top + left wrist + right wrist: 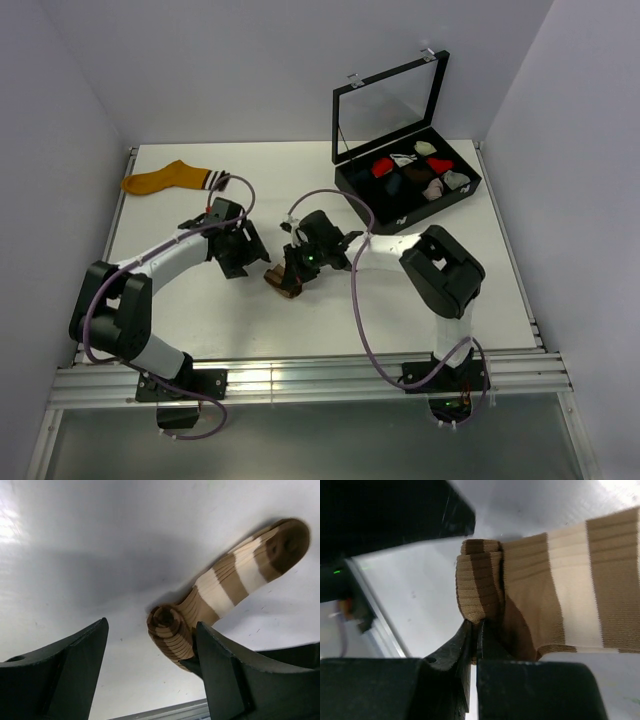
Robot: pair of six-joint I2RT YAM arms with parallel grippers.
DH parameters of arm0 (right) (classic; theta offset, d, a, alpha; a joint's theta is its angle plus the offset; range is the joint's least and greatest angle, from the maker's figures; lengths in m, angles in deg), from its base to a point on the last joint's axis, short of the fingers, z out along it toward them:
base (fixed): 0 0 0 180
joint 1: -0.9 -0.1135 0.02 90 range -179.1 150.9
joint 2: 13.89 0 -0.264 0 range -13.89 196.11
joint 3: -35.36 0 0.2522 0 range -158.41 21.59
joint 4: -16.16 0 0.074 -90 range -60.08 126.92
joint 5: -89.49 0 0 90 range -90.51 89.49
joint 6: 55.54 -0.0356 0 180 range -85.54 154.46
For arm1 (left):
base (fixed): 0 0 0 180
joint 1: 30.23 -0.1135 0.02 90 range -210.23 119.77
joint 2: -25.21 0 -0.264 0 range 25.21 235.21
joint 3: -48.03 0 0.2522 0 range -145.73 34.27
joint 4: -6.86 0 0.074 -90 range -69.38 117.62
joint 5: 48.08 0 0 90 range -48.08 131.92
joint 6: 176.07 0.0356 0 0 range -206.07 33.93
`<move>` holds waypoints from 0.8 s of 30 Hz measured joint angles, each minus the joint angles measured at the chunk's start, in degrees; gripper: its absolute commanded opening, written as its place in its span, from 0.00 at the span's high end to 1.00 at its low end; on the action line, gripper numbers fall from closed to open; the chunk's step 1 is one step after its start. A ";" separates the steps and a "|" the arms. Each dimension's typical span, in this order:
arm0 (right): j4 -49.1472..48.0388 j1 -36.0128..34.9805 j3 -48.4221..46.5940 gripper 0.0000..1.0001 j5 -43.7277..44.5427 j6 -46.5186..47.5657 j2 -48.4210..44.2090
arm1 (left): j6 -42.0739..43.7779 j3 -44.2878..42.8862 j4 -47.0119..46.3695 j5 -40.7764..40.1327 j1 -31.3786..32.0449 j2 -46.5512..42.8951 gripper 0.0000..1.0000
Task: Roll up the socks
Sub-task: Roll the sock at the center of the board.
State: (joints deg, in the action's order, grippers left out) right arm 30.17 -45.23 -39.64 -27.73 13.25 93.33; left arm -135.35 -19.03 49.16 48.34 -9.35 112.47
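right jaws pinched shut on rolled end of brown sock [530, 580], mid-bench [250, 320]. left jaws wide apart, short of roll, holding nothing. roll barely begun, striped foot flat. mustard sock [160, 180] unrolled, far left. 0 of 2 done.

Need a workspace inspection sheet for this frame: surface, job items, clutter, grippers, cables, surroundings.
Surface: white table, no spills seen.
Job's things: brown striped sock mid-table, one end partly rolled; mustard sock flat at the far left, unrolled.
Clutter: black case far right, lid open, small sock bundles inside.
Grippers: left gripper open, fingers still short of the rolled end; right gripper shut on the rolled end.
Cables: cable looped along each arm, not lying on the socks.
Surroundings: white walls; metal rail at the near edge.
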 measured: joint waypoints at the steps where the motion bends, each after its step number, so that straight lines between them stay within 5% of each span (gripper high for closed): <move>1: 0.00 0.76 -0.20 1.00 -2.21 -0.92 0.61 | -0.26 1.03 -0.48 0.35 0.20 -0.11 0.25; 9: -0.26 5.14 -2.05 0.98 -13.46 -6.03 5.25 | -3.02 4.70 -2.82 1.84 3.91 -0.11 0.33; 17: -0.68 5.81 -2.49 0.93 -15.82 -7.50 6.49 | -4.35 4.68 -5.20 2.05 5.75 3.56 0.49; 20: -0.59 5.90 -2.43 0.87 -15.47 -7.50 6.47 | -4.59 3.61 -5.57 2.58 6.14 5.38 0.57; 24: -0.17 5.90 -1.92 0.66 -13.46 -6.51 5.20 | -4.33 1.22 -4.24 2.60 6.36 7.54 0.61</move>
State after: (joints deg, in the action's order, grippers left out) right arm 29.99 -39.33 -41.56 -41.20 6.73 98.53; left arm -139.68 -17.80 44.92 50.94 -2.99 120.01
